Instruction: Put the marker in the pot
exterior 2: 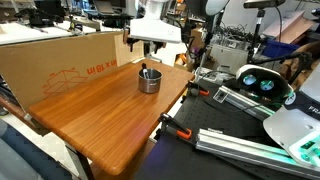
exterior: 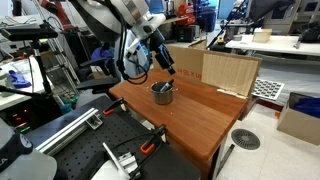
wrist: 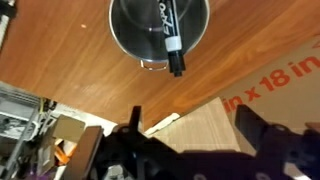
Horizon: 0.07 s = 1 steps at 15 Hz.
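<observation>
The small steel pot (exterior: 162,92) stands on the wooden table (exterior: 190,115); it also shows in an exterior view (exterior 2: 149,79) and at the top of the wrist view (wrist: 158,30). The dark marker (wrist: 170,40) leans inside the pot, its end poking over the rim. It is faintly visible in an exterior view (exterior 2: 145,72). My gripper (wrist: 190,125) is open and empty. It hangs above and behind the pot in both exterior views (exterior: 160,52) (exterior 2: 152,45).
A large cardboard box (exterior 2: 60,62) stands along the table's back edge and shows in the wrist view (wrist: 270,90). Clamps (exterior 2: 175,128) sit on the black board beside the table. Metal rails and lab gear (exterior: 60,130) lie beside the table.
</observation>
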### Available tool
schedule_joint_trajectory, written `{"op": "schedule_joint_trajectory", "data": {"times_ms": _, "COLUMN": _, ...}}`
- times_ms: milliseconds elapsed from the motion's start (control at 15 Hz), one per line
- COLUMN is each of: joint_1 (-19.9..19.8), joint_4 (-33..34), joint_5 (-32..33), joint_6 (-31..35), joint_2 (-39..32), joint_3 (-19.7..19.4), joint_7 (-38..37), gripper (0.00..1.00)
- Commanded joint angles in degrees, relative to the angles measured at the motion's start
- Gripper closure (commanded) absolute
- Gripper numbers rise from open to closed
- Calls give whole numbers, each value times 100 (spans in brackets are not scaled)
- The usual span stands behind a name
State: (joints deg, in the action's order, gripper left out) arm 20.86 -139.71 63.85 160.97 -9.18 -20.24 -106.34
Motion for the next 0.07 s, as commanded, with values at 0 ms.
{"op": "schedule_joint_trajectory", "data": {"times_ms": 0, "joint_1": 0, "joint_4": 0, "joint_5": 0, "joint_6": 0, "joint_2": 0, "joint_3": 0, "joint_7": 0, "gripper": 0}}
